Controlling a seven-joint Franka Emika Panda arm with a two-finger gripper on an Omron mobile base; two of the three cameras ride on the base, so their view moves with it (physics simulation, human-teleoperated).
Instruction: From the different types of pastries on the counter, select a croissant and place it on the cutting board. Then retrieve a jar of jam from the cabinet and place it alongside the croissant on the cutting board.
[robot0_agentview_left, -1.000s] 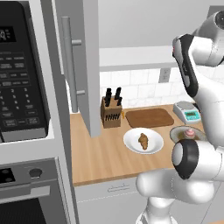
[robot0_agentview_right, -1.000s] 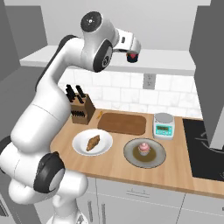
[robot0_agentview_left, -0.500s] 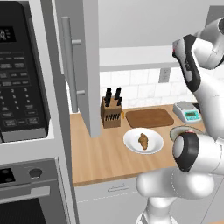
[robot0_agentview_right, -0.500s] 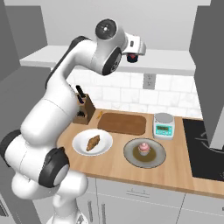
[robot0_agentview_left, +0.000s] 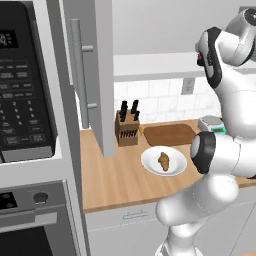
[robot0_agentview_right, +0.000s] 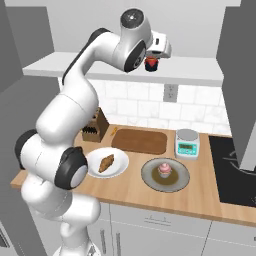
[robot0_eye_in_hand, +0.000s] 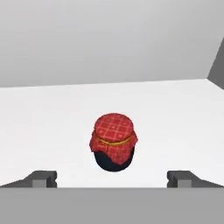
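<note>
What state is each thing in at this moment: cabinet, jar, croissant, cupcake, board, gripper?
Cabinet door: open.
Jar: upright on the cabinet shelf, cloth lid on, not gripped.
Gripper: open, fingers wide either side of the jar.
Croissant: on the white plate, not on the board.
Cupcake: upright on the grey plate.
Board: flat on the counter, bare.

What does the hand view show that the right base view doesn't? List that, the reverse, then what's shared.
Hand view: the jar of jam has a red checked cloth top with a gold band, and stands on a white shelf between spread fingertips. Right base view: the croissant on its white plate, the cupcake on a grey plate, the cutting board. Both: the jar and the open gripper.
</note>
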